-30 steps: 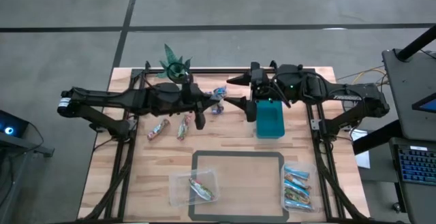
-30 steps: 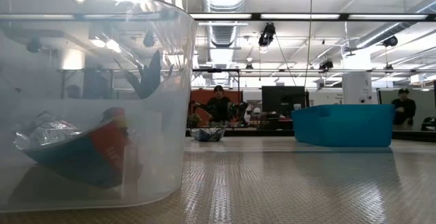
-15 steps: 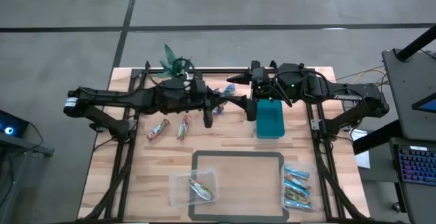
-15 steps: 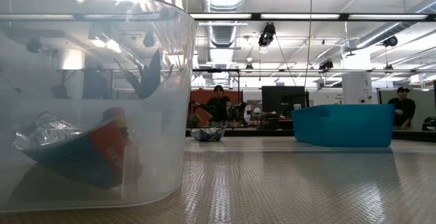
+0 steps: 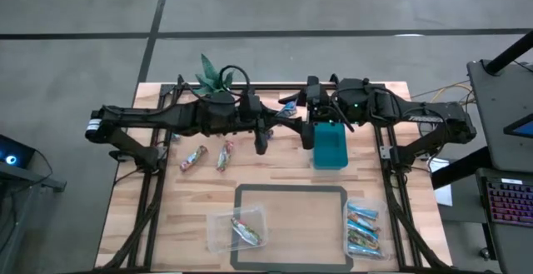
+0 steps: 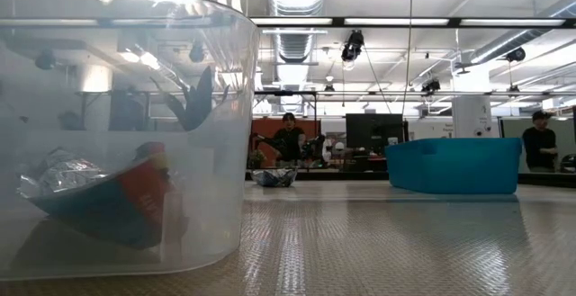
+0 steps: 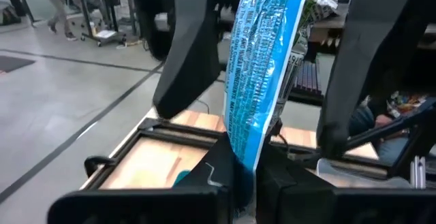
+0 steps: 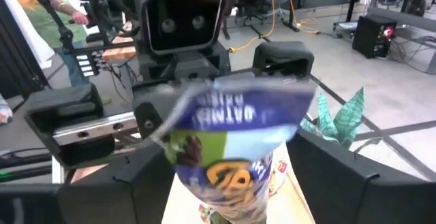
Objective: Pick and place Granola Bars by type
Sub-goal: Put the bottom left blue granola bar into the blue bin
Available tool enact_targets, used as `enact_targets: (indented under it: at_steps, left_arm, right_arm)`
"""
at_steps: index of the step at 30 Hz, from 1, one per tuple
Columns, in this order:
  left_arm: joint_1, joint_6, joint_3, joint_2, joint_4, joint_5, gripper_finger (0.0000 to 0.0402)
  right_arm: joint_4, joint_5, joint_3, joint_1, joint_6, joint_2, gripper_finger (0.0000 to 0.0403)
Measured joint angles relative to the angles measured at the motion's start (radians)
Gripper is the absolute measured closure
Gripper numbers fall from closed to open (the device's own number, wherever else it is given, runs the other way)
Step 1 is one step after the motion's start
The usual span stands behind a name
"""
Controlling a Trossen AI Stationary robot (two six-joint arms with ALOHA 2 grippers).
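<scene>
Lettering on the blue-and-green wrapped granola bar point(image 8: 235, 152) partly reads "OATME…" in white capitals on a dark blue band, above a yellow logo too blurred to read. The left gripper point(image 7: 246, 166) has its dark fingers pressed together on the bar's lower end, so the bar point(image 7: 262, 67) stands upright, long axis rising from the pinch. It hangs over the far middle of the light wooden table point(image 5: 208, 191), between the spread fingers of the right gripper point(image 8: 228, 176), which flank it on either side without clear contact. Just beside the right gripper sits the teal rectangular bin point(image 5: 330, 146). Two multicoloured wrapped bars point(image 5: 208, 156) lie on the table under the left arm. Near the front edge, one clear plastic tub point(image 5: 238, 228) holds a multicoloured bar, and another clear tub point(image 5: 364, 229) holds several bright blue bars. A green paper plant shape point(image 5: 212, 74) stands at the table's far edge.
</scene>
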Motion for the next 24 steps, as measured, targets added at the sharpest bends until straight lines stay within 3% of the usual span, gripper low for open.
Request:
enact_targets:
  at_steps: [12,24]
  left_arm:
    - [0.003,-0.013,-0.012,-0.004,-0.010,-0.009,0.0396]
    - [0.003,-0.023,-0.012,-0.006,-0.031,-0.017,0.0396]
  right_arm:
    - [-0.039,0.000,0.000,0.000,-0.002,-0.005,0.0176]
    - [-0.047,0.003,0.000,0.000,-0.009,-0.006,0.0279]
